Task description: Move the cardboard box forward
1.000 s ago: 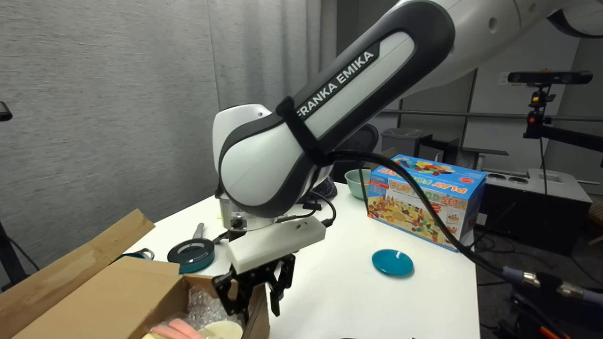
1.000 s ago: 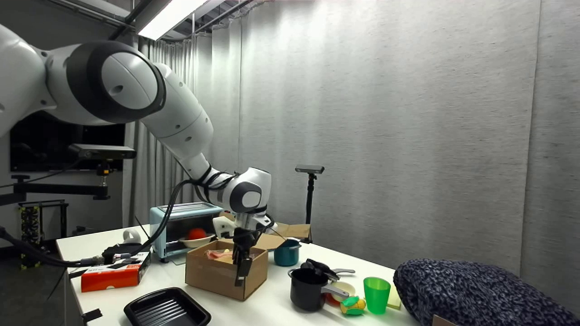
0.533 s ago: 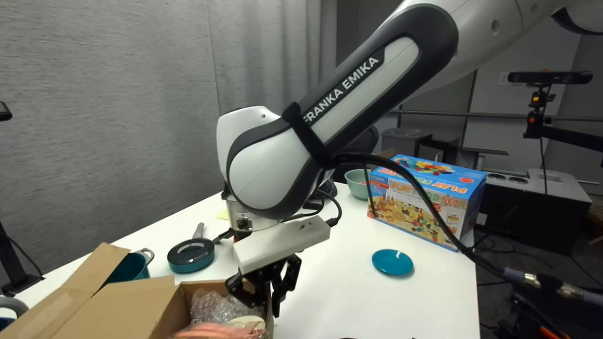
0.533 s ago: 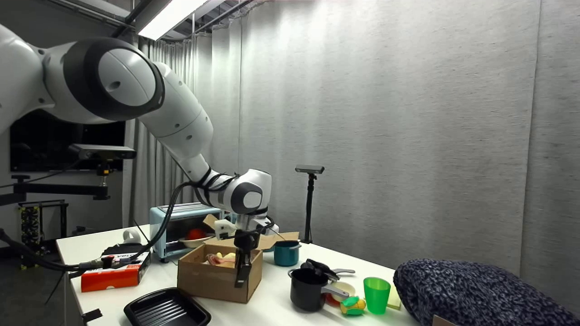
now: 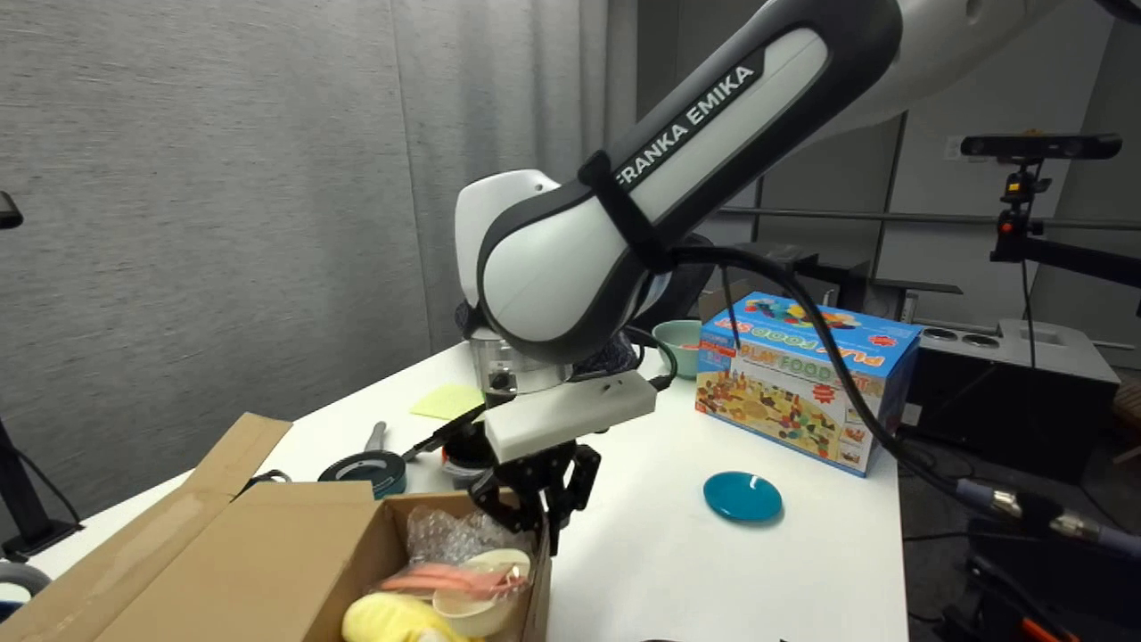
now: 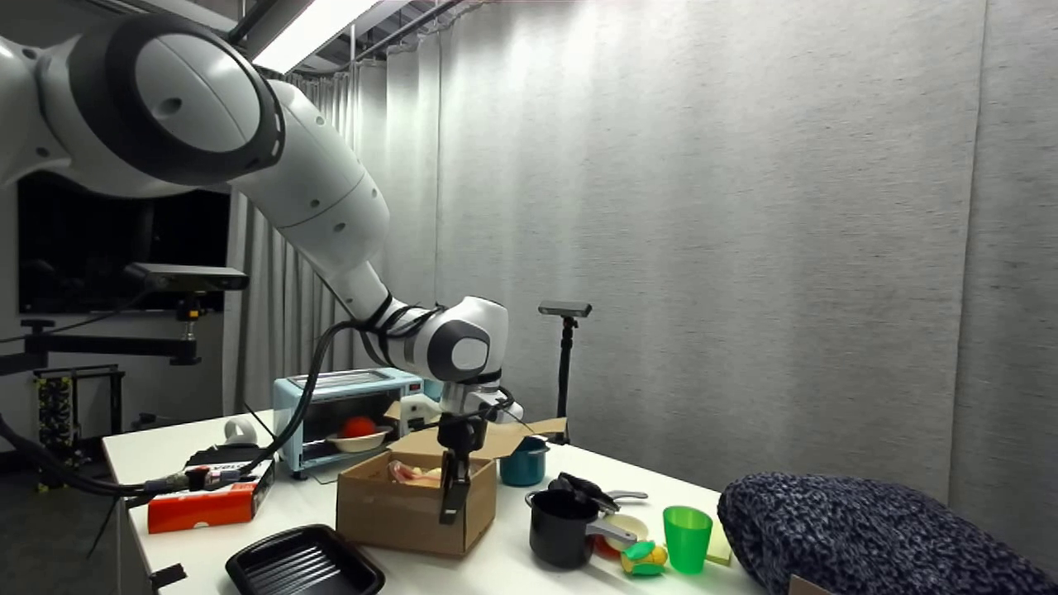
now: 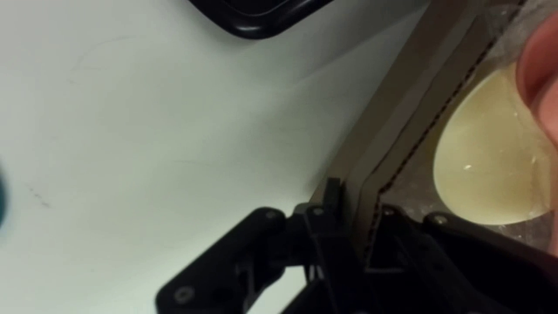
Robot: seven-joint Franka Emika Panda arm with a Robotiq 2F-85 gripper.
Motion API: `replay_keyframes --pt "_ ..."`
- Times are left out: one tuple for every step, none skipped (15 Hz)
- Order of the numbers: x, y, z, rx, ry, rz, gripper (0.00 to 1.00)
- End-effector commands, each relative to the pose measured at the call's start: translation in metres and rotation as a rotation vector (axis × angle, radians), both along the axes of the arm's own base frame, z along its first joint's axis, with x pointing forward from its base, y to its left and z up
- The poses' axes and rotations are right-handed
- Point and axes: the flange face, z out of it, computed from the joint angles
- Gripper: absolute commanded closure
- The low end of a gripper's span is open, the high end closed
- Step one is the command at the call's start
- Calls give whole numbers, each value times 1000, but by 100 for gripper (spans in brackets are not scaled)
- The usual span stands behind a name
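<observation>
Snugly, a black two-finger gripper (image 7: 361, 204) pinches narrow on one wall, near a corner, of an open-topped brown cardboard box (image 6: 397, 516) sitting on a white table (image 6: 496, 574), just beside a black ridged tray (image 6: 304, 564). In the wrist view, the box lies right of the fingers — its long axis apparently following the pinched wall, its flaps pointing away toward the gray curtain (image 5: 223, 196).
</observation>
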Motion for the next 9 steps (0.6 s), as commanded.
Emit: replay_keyframes --pt "-20 -26 32 36 -60 4 97" --pt "-22 -31 41 37 -84 3 97" --pt "-25 -36 51 39 -138 2 97" --pt "-26 -40 62 40 -182 3 97" --pt "-29 -43 73 38 -238 8 97" --pt "-33 -46 85 46 -292 11 97" --pt "-36 -49 96 55 -335 12 97" --pt "-42 -53 105 71 -386 0 97" --pt "-46 -57 114 85 -422 -15 97"
